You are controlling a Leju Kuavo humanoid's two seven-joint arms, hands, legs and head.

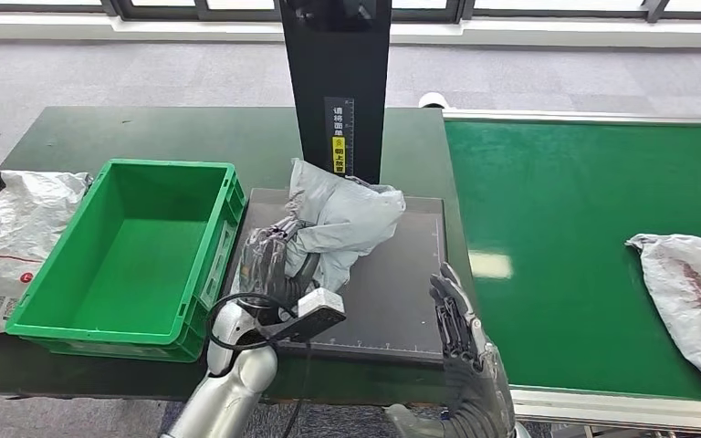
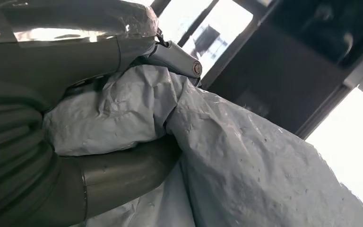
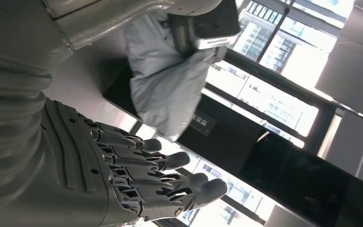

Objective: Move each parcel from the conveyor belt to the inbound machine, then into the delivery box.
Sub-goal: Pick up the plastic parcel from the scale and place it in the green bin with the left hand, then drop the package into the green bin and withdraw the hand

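**Grey parcel gripped over the scanner plate**

And here we are at the dark scanner plate (image 1: 402,292), the flat square pad at the foot of the black upright post (image 1: 338,82), and that plate is our landmark. The left robot hand (image 1: 269,265) has its fingers wrapped around a crumpled grey parcel (image 1: 342,219), and the bag bulges over the plate's left half, its top reaching toward the post. From the left wrist view you can see the thick grey thumb (image 2: 123,172) pressed into the plastic, with the parcel's wrinkled skin bunched around it. Whether the bag's underside touches the plate, I cannot tell from here.

Over at the plate's right front corner, the right robot hand (image 1: 456,319) is holding nothing, its dark fingers (image 3: 170,161) stretched out straight and apart, near the parcel but not touching it.

Left of the plate, just beside its edge, sits the green delivery box (image 1: 210,265) on the bench (image 1: 100,137). Further left again lies a white printed bag (image 1: 9,237). To the right of the plate runs the green conveyor belt (image 1: 557,228), and a second grey parcel (image 1: 694,292) lies flat on it, well apart from the plate, out at the far right.
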